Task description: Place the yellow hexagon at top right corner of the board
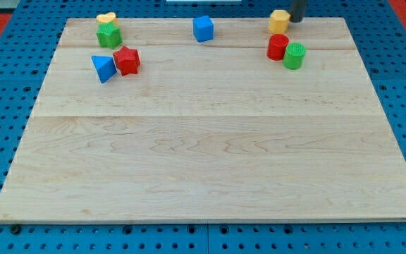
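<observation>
Where my tip touches — yellow hexagon, upright.

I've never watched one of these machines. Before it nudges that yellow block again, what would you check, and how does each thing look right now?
1. My tip beside the yellow hexagon block: ok, it sits at the block's right near the view's top; actual contact, cannot tell.
2. Hexagon in the wooden board's top right corner: not ok, it lies left of the corner.
3. Push side: not ok, the tip is between block and corner.
4. Red cylinder block and green cylinder block out of the path: ok, both lie below.
5. Hexagon fully on board: ok.
</observation>
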